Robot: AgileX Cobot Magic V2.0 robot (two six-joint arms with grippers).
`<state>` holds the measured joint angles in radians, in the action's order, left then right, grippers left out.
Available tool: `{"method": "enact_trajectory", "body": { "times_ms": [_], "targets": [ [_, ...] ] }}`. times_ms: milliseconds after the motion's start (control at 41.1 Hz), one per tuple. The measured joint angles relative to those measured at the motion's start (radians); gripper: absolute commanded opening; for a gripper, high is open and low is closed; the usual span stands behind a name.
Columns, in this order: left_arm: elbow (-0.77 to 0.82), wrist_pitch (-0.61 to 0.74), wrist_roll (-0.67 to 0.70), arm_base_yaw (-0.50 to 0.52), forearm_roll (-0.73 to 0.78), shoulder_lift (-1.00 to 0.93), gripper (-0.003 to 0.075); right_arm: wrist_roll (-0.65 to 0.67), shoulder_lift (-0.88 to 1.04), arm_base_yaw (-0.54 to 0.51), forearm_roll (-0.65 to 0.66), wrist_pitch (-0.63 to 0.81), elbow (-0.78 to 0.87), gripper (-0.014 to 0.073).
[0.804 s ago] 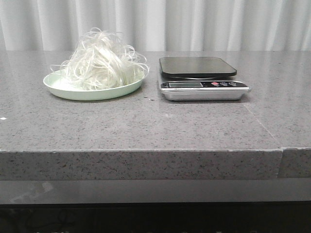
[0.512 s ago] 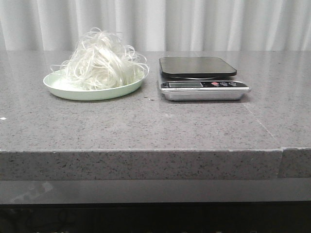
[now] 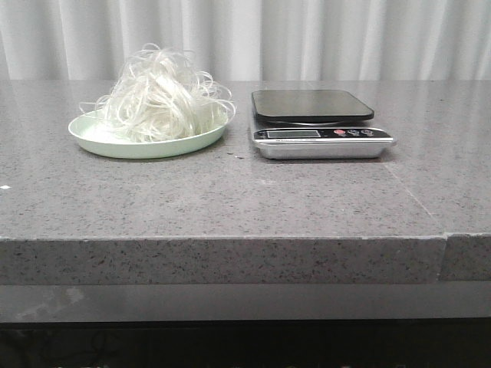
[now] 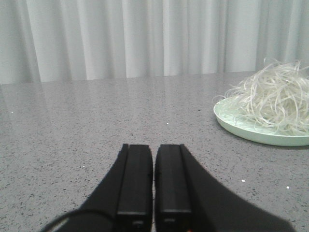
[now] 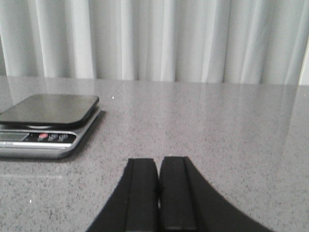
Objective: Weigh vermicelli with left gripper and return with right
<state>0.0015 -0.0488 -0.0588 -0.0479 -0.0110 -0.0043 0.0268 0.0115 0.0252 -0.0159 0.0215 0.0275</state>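
The vermicelli point(image 3: 163, 98) is a fluffy heap of thin white strands on a pale green plate point(image 3: 100, 143) at the back left of the table. It also shows in the left wrist view point(image 4: 277, 101). A kitchen scale point(image 3: 314, 123) with a dark platform stands just right of the plate; its platform is bare. The scale also shows in the right wrist view point(image 5: 46, 123). My left gripper point(image 4: 154, 147) is shut and empty, low over the table, well short of the plate. My right gripper point(image 5: 159, 161) is shut and empty, off to the scale's side. Neither gripper shows in the front view.
The grey speckled stone table point(image 3: 230, 199) has its front edge near the camera and a seam at the right point(image 3: 445, 245). White curtains point(image 3: 307, 38) hang behind the table.
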Motion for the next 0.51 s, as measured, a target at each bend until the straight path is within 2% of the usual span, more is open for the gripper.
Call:
{"method": "enact_trajectory", "body": {
  "times_ms": [171, 292, 390, 512],
  "targets": [
    [0.000, 0.038, 0.000, 0.000, 0.000, 0.000, 0.0142, 0.000, 0.000, 0.000, 0.000, 0.043, 0.000, 0.0159],
    [-0.027, 0.074, 0.000, 0.000, 0.000, 0.000, 0.0142, 0.000, 0.000, 0.000, 0.000, -0.009, -0.065, 0.0159],
    [-0.119, 0.069, 0.000, -0.001, 0.000, 0.000, 0.0142, 0.000, 0.000, 0.000, 0.000, -0.089, -0.170, 0.0159],
    [-0.292, -0.003, 0.000, -0.004, 0.000, 0.003, 0.0142, 0.000, -0.005, 0.000, 0.000, -0.200, -0.319, 0.0159]
  ]
}}
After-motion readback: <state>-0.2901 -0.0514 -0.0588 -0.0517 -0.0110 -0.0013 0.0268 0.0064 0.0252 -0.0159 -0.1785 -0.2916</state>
